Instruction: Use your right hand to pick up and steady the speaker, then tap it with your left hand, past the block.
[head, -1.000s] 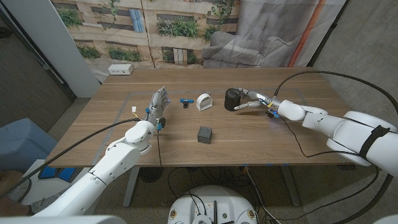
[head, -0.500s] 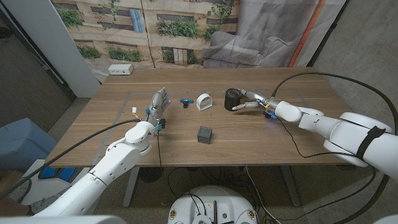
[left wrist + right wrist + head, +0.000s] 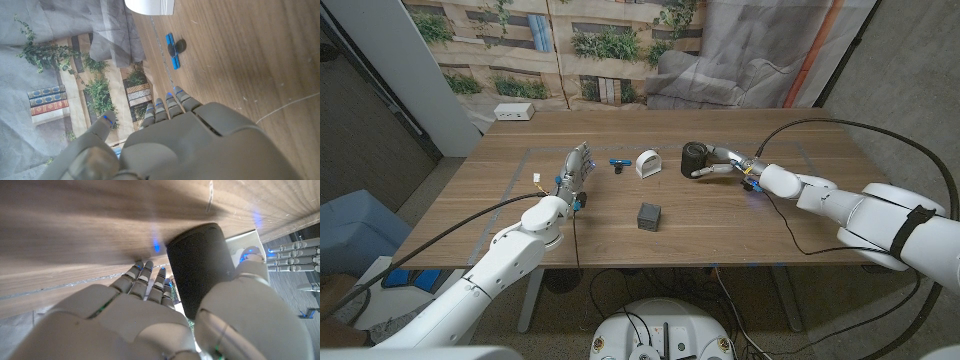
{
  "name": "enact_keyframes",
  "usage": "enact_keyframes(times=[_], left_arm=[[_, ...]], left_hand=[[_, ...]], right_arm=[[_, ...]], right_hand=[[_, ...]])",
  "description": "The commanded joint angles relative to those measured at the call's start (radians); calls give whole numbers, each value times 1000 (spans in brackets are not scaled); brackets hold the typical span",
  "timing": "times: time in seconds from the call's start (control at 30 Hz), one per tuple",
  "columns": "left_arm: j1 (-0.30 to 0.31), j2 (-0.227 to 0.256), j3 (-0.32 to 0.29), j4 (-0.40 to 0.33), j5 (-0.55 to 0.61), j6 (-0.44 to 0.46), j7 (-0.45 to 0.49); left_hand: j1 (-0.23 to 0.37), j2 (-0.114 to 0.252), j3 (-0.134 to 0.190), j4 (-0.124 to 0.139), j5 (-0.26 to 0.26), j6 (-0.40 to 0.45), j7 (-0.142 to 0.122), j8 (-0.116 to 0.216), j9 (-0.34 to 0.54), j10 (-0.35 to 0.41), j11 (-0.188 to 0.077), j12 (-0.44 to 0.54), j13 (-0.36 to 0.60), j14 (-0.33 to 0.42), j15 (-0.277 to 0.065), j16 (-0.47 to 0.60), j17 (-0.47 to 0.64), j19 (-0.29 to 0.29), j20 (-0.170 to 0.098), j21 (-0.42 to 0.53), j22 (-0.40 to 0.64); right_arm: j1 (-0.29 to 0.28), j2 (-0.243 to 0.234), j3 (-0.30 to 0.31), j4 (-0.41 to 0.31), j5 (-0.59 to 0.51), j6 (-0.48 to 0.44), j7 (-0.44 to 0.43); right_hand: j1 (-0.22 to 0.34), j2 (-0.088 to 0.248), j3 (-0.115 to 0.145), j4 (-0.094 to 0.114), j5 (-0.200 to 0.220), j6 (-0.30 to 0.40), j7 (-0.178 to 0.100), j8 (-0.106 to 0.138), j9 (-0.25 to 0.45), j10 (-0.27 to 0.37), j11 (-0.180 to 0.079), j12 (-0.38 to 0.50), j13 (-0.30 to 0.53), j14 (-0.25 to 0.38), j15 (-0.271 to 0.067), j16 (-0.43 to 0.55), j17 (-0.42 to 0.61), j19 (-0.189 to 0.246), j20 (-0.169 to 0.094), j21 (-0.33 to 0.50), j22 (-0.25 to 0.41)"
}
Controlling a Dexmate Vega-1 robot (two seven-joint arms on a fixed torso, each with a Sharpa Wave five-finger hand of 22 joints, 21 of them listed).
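Observation:
The speaker [image 3: 693, 158], a dark cylinder, stands upright on the wooden table [image 3: 740, 225] right of centre. My right hand [image 3: 722, 162] is against its right side, thumb and outstretched fingers on either side of it; in the right wrist view the speaker [image 3: 200, 265] fills the gap between the thumb and fingers of that hand [image 3: 125, 320]. The block [image 3: 649, 215], a small dark cube, sits nearer the front, left of the speaker. My left hand [image 3: 575, 170] stands on its edge at the left with fingers straight and holds nothing; the left wrist view shows that hand [image 3: 170, 140] from behind.
A white rounded object [image 3: 647, 163] [image 3: 150, 6] and a small blue-and-black piece [image 3: 617, 163] [image 3: 173, 50] lie between my left hand and the speaker. A white power strip [image 3: 514, 112] sits at the far left corner. A black cable [image 3: 800, 215] trails under my right arm.
My right hand has crept left, closing in around the speaker. The left hand, speaker and block have stayed where they were.

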Motion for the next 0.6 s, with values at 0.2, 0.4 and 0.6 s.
enact_keyframes(times=[0.2,0.4,0.6], left_arm=[[13,5,2,-7,-5,2,0],[14,6,3,-4,-8,-3,-9],[9,8,6,-2,-6,0,-11]], left_hand=[[-5,66,4,4,8,8,3,3,4,10,0,1,2,11,0,2,3,10,-52,-3,4],[-5,66,3,4,8,9,3,3,4,11,-1,0,2,11,0,1,3,11,-53,-3,4],[-5,66,3,5,8,10,3,3,4,11,0,0,2,11,-1,0,3,11,-52,-3,4]], right_arm=[[-9,13,3,0,15,-12,18],[-13,19,6,1,21,-13,21],[-15,25,10,1,25,-18,19]], right_hand=[[29,6,-12,-1,13,48,-15,19,0,62,-9,15,7,19,-95,3,4,25,-25,5,2],[36,10,-19,3,18,89,-30,32,-2,102,-24,20,7,21,-98,0,4,34,-29,3,2],[42,14,-24,6,22,128,-44,45,-2,141,-36,26,7,22,-102,-2,6,44,-32,3,2]])
